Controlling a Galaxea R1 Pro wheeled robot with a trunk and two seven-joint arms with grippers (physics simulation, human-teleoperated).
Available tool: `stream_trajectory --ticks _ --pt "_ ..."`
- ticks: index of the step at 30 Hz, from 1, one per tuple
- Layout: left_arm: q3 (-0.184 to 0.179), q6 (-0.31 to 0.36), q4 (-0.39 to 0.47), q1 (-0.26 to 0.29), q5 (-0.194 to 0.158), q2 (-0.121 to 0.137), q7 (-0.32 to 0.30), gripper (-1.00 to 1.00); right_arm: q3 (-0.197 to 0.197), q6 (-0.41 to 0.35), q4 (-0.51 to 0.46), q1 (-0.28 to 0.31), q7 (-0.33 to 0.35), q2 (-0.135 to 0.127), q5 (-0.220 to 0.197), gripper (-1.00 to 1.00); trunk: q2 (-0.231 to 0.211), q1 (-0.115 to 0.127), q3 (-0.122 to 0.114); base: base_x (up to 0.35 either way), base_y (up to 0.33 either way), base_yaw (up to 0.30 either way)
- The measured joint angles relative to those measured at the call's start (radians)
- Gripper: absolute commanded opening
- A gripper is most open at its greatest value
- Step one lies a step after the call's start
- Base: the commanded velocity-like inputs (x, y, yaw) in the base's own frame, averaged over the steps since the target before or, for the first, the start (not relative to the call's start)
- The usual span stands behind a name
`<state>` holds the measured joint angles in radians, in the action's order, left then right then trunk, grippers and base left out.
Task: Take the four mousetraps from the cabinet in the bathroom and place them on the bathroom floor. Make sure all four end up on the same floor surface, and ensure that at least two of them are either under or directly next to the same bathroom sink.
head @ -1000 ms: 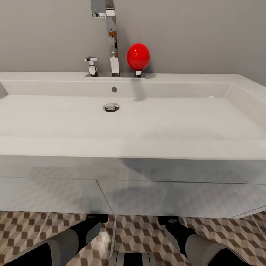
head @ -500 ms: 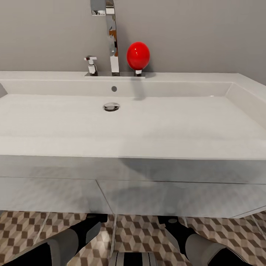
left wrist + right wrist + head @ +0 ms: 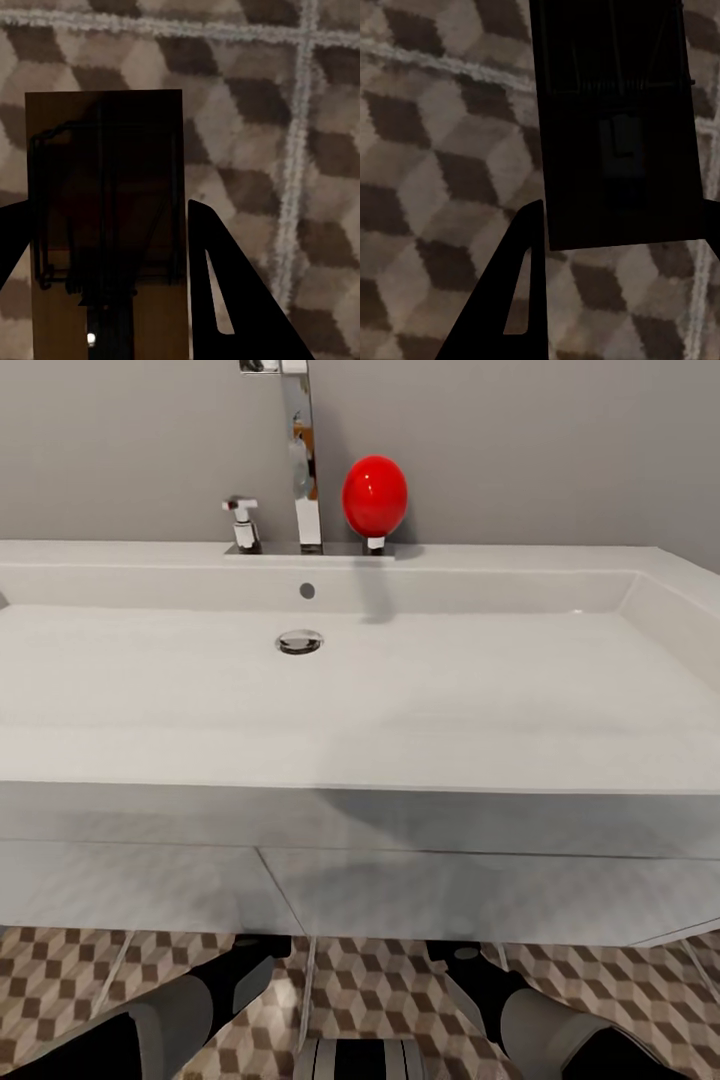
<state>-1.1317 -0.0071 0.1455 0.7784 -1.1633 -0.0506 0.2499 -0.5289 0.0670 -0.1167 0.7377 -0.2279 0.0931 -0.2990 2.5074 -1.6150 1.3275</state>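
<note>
My left gripper [image 3: 105, 210] is shut on a tan-brown mousetrap [image 3: 105, 187], which sits between its two dark fingers [image 3: 225, 300] just above the bathroom floor [image 3: 247, 112]. My right gripper [image 3: 622, 214] is shut on a second, darker mousetrap [image 3: 615, 127] over the cube-patterned tiles [image 3: 435, 150]. In the head view the wide white sink [image 3: 360, 690], with its chrome tap [image 3: 300, 470] and red knob [image 3: 375, 495], stands right in front of me. Both forearms [image 3: 200, 1000] reach in beneath the white vanity [image 3: 400, 890], which hides the grippers there. The cabinet and the other mousetraps are out of view.
A grey wall [image 3: 550, 450] rises behind the sink. The vanity's underside hangs low over the strip of patterned floor [image 3: 370, 990] where my arms go in. A small chrome lever [image 3: 243, 520] stands left of the tap.
The head view has shifted slightly, so the sink and tap sit a little higher in the picture; that is camera motion. Both forearms stay under the vanity as before.
</note>
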Motion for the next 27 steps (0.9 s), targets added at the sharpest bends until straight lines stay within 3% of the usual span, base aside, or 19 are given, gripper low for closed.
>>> stream_trajectory --ticks 27 --pt "0.0 0.002 0.002 0.017 0.002 0.0 0.0 -1.0 -0.001 -0.001 -0.001 0.001 0.0 0.0 0.004 -1.0 0.0 0.0 0.042 0.0 0.0 0.0"
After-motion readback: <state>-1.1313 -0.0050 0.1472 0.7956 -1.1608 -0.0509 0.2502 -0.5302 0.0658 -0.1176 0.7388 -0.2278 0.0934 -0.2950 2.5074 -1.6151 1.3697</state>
